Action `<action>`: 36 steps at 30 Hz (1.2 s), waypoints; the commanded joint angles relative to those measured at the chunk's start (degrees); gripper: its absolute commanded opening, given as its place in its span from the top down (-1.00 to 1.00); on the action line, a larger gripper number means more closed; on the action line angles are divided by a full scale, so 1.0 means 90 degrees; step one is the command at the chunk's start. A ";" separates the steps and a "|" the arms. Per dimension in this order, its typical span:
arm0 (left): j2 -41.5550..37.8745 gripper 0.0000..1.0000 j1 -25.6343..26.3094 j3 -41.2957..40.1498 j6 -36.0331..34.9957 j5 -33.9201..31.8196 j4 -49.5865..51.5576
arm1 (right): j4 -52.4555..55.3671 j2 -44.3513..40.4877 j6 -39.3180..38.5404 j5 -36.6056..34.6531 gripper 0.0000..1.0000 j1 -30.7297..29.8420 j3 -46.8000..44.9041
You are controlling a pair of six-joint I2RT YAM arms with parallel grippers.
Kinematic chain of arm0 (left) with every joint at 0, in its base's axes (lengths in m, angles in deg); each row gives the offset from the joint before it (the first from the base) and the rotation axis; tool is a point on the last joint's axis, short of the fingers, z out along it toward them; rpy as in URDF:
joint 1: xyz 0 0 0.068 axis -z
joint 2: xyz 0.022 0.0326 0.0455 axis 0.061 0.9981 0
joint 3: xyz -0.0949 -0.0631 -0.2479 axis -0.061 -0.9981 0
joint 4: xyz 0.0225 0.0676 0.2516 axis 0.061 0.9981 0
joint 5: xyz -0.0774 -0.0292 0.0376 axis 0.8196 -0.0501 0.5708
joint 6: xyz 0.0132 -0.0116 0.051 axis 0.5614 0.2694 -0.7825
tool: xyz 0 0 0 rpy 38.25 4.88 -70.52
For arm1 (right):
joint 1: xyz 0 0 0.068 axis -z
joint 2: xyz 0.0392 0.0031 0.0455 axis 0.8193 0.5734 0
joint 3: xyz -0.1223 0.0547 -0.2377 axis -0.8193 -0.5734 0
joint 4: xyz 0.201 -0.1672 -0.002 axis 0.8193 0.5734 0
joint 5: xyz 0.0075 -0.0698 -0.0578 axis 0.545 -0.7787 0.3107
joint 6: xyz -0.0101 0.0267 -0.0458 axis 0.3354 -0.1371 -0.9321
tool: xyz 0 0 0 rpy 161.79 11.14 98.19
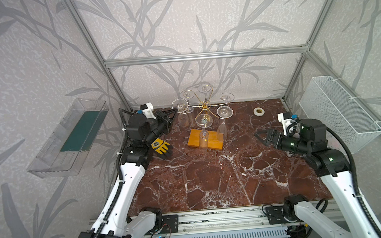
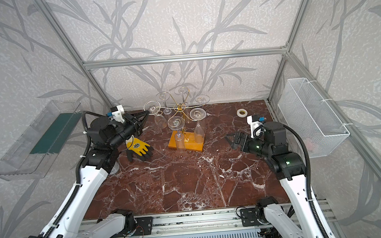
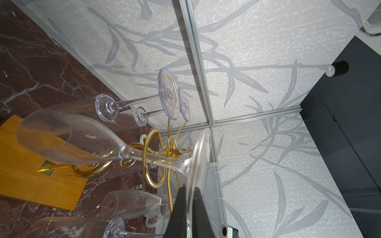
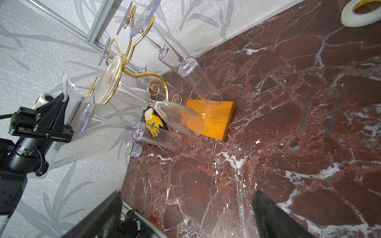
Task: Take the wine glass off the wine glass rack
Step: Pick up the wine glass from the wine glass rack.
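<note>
Left arm (image 1: 131, 175) sits closest to your top camera and reaches to the back-left of the table (image 1: 213, 180). You've got the wine glass rack (image 1: 194, 139) standing mid-table toward the back. Left tool (image 1: 174, 112) is clenched on the foot rim of the wine glass (image 1: 180, 104), which hangs bowl-down on the rack arm nearest that tool. Right tool (image 1: 261, 136) is released, apart from the rack. Glove (image 1: 162, 147) and tape roll (image 1: 259, 111) lie on the table.

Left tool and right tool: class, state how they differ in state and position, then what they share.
The left tool is shut, pinching the foot of a wine glass hung on the wine glass rack; the right tool is open and holds nothing. The left tool is up among the rack's arms; the right tool is apart from it, above the table. Both are black and aimed toward the rack.
</note>
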 commanded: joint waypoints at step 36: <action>0.0468 1.00 0.0412 0.0622 0.0035 0.0803 -0.0068 | 0.0074 -0.0189 0.0007 -0.0078 -0.92 -0.0020 0.0006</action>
